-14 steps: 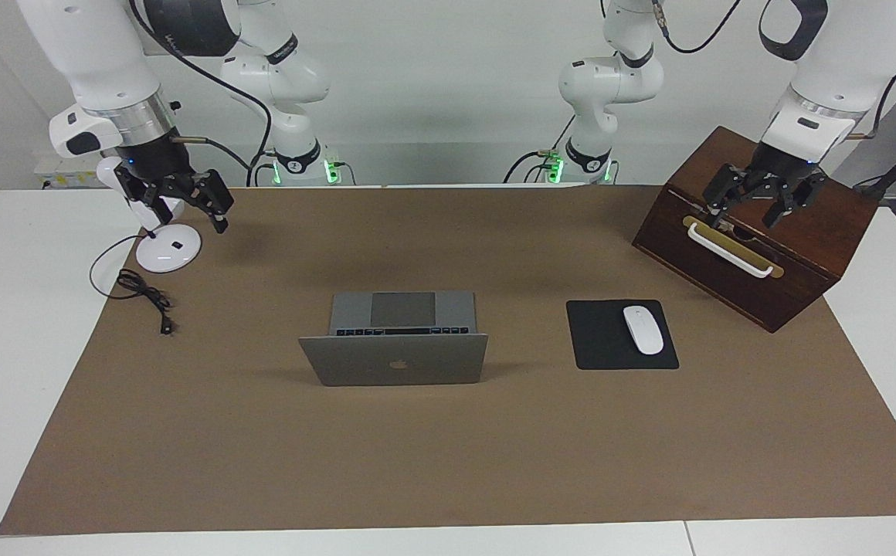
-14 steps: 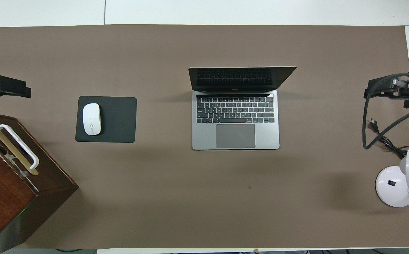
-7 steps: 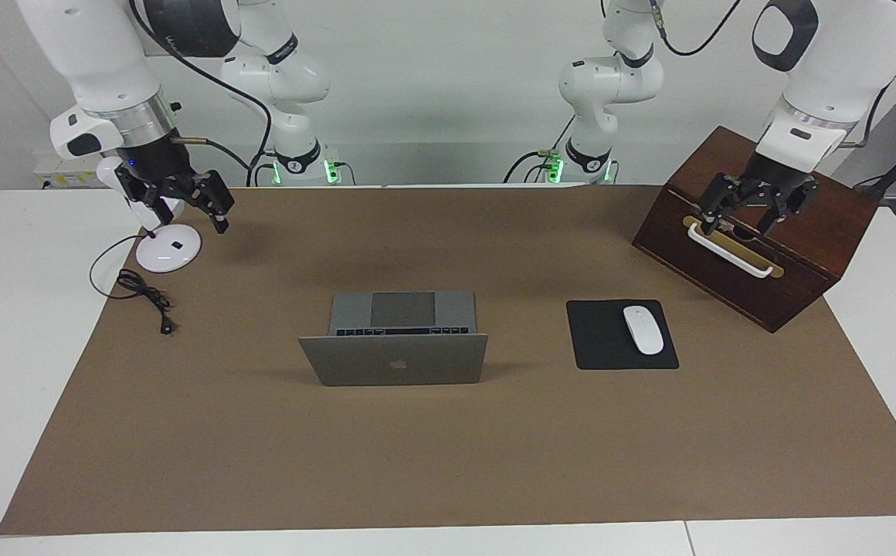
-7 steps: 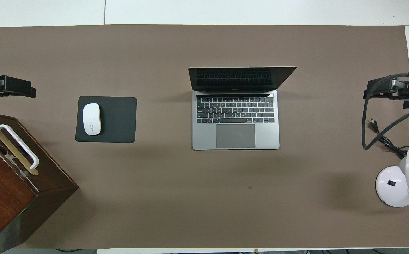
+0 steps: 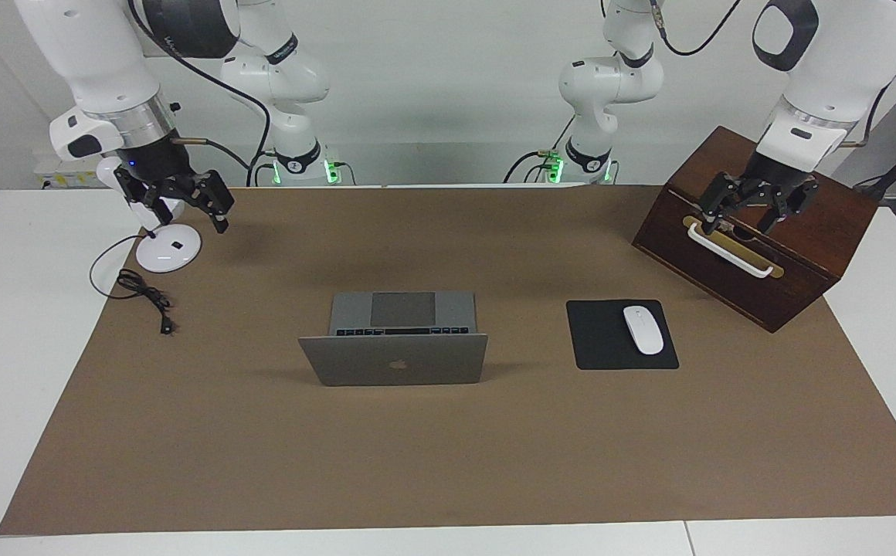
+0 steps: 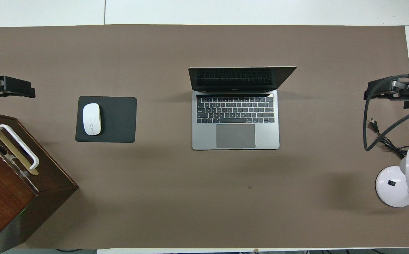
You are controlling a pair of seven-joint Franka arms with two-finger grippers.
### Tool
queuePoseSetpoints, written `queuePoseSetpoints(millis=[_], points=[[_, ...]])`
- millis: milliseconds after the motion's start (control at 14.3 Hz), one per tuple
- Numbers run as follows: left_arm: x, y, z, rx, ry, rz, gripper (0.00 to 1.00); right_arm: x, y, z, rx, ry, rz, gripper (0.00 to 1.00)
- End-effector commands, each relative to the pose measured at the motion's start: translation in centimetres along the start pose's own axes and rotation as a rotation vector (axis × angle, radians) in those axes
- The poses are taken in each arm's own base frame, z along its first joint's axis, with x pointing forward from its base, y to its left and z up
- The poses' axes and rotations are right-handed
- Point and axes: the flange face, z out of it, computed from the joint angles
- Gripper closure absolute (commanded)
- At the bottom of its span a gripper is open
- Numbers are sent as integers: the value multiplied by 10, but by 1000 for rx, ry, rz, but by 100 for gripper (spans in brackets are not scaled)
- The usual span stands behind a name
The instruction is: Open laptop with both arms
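Left pincer (image 5: pixel 754 210) wide beside wooden box (image 5: pixel 819 232); right pincer (image 5: pixel 185 205) seemingly wide (laptop (image 5: pixel 395 359): apple logo).

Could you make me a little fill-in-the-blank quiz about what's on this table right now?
1. The laptop in the middle of the brown mat has its lid ____.
2. The white mouse rests on a black ____.
3. The left gripper hangs beside the wooden ____, and its fingers are open.
4. The right gripper hangs by the white desk ____, touching nothing.

Missing words: open; mouse pad; box; lamp.
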Motion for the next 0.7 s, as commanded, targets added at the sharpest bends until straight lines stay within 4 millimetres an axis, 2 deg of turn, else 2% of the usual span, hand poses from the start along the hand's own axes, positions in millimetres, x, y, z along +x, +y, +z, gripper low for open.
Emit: queuePoseSetpoints(millis=[0,280,489,629], points=[[-8,-3,-2,21,8,-14,0,2,3,0,-3,-5,-50,0],[-8,-3,-2,21,11,-17,0,2,2,1,-26,3,-168,0],[-8,-4,-2,21,10,-18,0,5,4,-2,-51,21,-322,0],[-8,-4,-2,21,13,-18,0,6,6,-3,-61,30,-340,0]])
